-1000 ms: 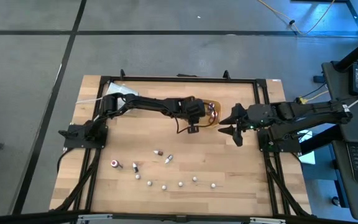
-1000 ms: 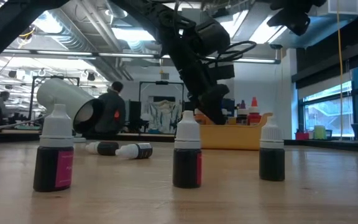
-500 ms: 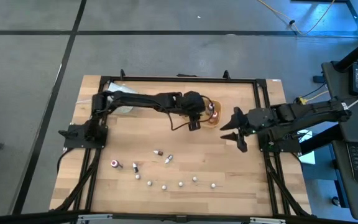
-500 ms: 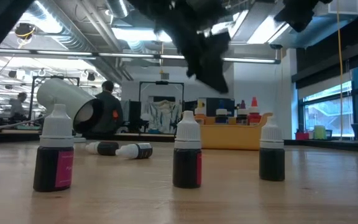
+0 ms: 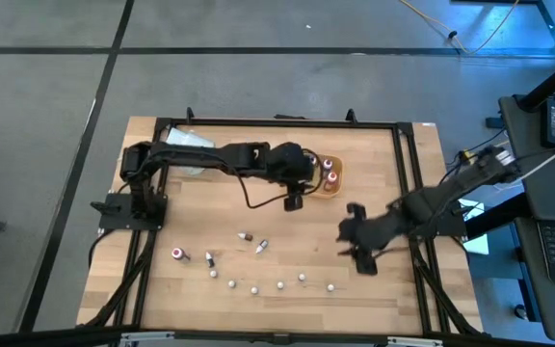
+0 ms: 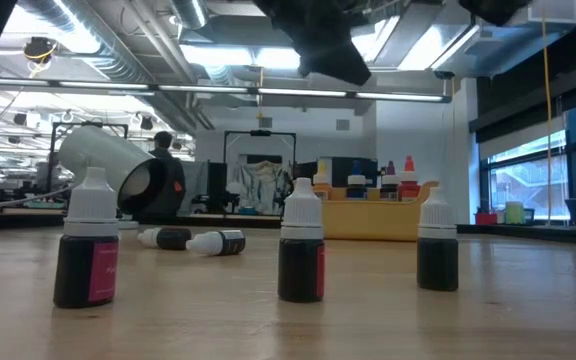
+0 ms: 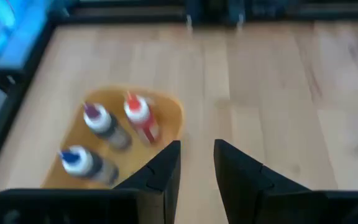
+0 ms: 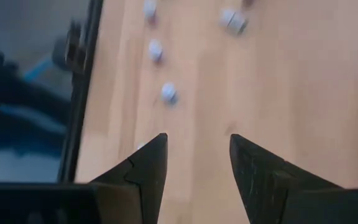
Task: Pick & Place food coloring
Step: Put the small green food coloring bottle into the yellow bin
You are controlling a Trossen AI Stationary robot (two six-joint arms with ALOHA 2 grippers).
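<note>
Right gripper (empty) parted above table

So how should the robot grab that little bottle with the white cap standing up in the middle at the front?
Probably from straight above, with the fingers closing on the white cap of the bottle. It stands upright with open wood on both sides, so the cap is the easiest part to reach.

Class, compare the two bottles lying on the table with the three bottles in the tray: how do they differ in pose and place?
The lying bottles rest on their sides on bare wood, while the tray bottles stand upright. The lying pair sit near the table's middle; the tray bottles are grouped inside the orange tray near the far edge, beside the left gripper. The lying ones are small dropper bottles with dark bodies.
</note>
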